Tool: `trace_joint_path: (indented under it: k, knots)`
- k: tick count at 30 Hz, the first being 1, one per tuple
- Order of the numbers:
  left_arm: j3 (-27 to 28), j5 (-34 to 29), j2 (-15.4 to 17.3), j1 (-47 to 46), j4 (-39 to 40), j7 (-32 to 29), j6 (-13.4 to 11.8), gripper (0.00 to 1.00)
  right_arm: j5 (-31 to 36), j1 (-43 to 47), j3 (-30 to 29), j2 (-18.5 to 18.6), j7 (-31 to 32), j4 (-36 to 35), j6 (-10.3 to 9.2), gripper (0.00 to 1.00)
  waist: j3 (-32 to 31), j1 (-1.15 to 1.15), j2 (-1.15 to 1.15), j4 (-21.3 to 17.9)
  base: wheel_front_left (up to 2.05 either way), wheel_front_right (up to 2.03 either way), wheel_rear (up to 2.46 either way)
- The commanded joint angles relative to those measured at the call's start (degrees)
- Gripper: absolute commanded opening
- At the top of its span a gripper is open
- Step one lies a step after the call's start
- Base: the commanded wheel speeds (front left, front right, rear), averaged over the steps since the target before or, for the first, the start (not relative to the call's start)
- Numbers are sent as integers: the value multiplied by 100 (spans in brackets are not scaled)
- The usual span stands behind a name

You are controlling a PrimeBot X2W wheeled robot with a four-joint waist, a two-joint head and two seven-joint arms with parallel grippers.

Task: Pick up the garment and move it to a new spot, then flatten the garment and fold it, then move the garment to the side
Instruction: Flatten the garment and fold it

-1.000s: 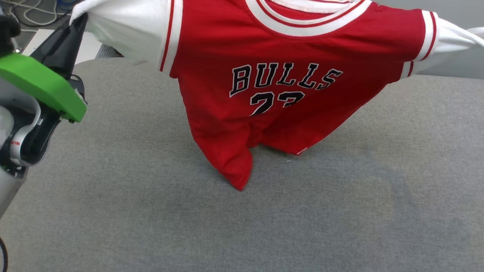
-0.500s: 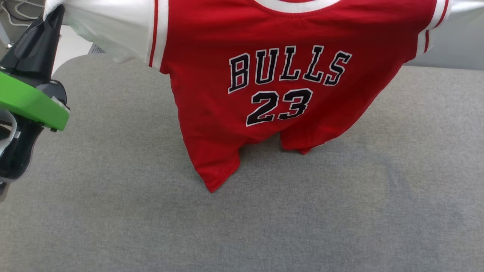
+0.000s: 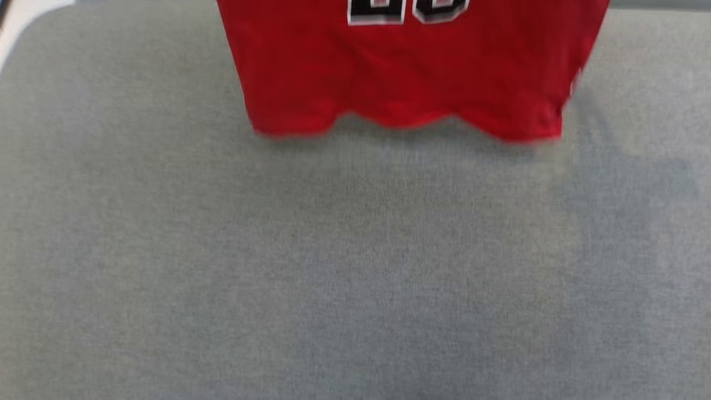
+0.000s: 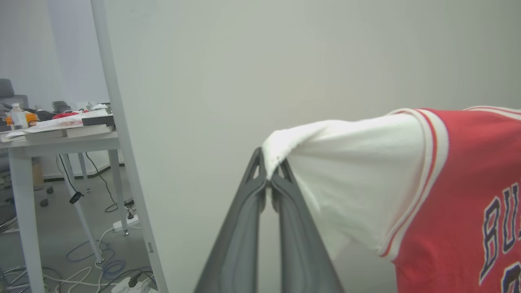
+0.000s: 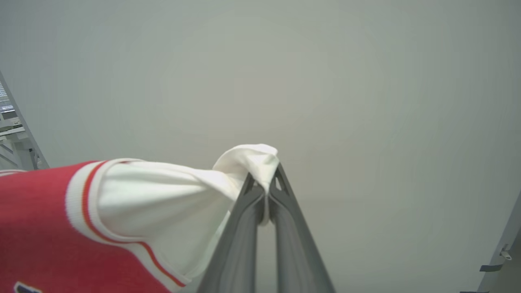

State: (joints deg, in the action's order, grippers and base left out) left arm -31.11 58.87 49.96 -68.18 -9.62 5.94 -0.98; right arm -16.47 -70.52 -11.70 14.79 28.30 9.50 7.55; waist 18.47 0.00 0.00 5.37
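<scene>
The garment (image 3: 405, 72), a red jersey with black white-edged digits, hangs at the top of the head view, its wavy lower hem just above the grey padded surface (image 3: 355, 266). In the left wrist view my left gripper (image 4: 268, 179) is shut on the tip of a white sleeve of the garment (image 4: 366, 171), the red body stretching off to the right. In the right wrist view my right gripper (image 5: 266, 179) is shut on the other white sleeve of the garment (image 5: 163, 195), bunched at the fingertips, with the red body to the left.
A plain pale wall (image 5: 325, 81) stands behind both grippers. In the left wrist view a cluttered white desk (image 4: 61, 138) and loose cables on the floor (image 4: 93, 260) lie beyond a pale post (image 4: 122, 142).
The garment has risen and spread out; its hem now hangs nearly level instead of trailing in a point. The left gripper has left the head view, and the picture has shifted.
</scene>
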Motion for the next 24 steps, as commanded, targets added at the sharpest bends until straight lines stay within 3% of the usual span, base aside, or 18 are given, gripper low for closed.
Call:
trace_joint_path:
  k: [1, 13, 24]
  knots:
    - [42, -97, -54, -331, -227, 7, 64, 0, 129, -304, -27, -23, -174, 209, -6, 0, 762, 0, 0, -194, 0, 0, 0]
    - [36, -697, -688, -2620, -2095, 385, 580, 0, 1127, -2629, -571, -271, -1730, 2022, -6, 0, 1926, 0, 0, -313, 0, 0, 0]
    - [-120, -780, -1250, -3129, -3162, 838, 824, 0, 1589, -3190, -915, -507, -2619, 3162, -6, 0, 2382, 0, 0, -279, 0, 0, 0]
